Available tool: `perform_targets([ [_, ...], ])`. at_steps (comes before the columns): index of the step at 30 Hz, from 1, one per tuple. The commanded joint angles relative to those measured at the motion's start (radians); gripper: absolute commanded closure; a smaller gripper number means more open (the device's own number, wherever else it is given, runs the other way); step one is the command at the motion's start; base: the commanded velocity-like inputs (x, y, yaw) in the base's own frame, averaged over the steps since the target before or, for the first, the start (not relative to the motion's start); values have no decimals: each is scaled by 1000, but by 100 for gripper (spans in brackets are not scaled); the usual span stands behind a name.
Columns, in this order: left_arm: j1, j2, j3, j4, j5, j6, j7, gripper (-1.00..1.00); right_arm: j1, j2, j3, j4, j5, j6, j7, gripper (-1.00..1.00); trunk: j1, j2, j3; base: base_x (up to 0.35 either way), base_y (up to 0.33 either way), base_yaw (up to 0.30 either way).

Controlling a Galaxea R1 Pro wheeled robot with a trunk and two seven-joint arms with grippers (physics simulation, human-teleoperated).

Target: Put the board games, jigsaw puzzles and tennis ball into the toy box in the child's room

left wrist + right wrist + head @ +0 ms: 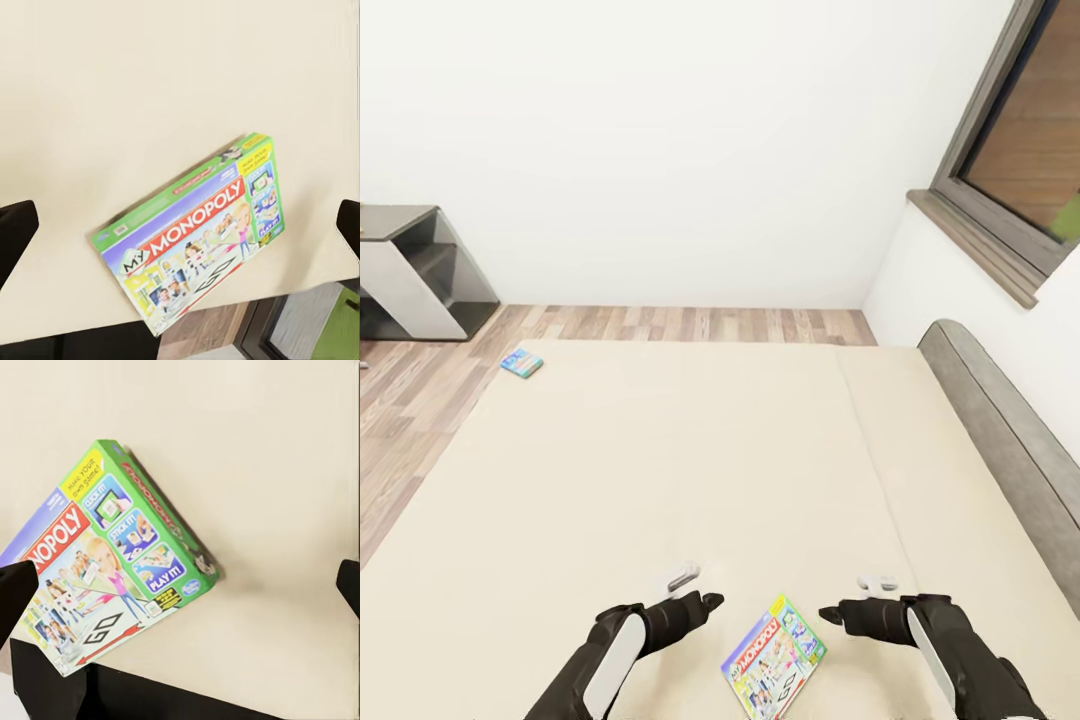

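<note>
Head view: our left gripper point(712, 601) and right gripper point(828, 615), both spread, flank the Monopoly box point(774, 658) on the bed point(660, 470) — light, stiff, smooth-faced cardboard, we judge — best pinched across its edges.

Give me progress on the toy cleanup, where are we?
Done: nothing confirmed; toy box and table aren't visible here. In hand: nothing gripped. The left tool and right tool hover open on either side of the Monopoly box, which lies flat near the bed's close edge. Left: grasp that box, fetch the small blue game box at the far corner, then carry both to the toy box.
</note>
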Motion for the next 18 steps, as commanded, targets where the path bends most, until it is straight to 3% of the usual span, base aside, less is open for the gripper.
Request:
perform_targets([
  [1,-5,0,0,-2,3,3,-1,-100,-4,-3,-6,1,-3,7,2,-100,0,-1,-3,0,0,0],
  [4,-13,1,-2,-10,5,1,-24,-100,-10,-10,-19,4,-3,7,0,-100,0,-1,-8,0,0,0],
  [9,-6,3,-4,-52,4,0,-130,-100,-14,-18,-30,-2,-2,8,2,-100,0,-1,-16,0,0,0],
  [18,21,5,-6,-88,4,-2,-222,-100,-15,-21,-34,-6,-2,9,4,-100,0,-1,-30,0,0,0],
])
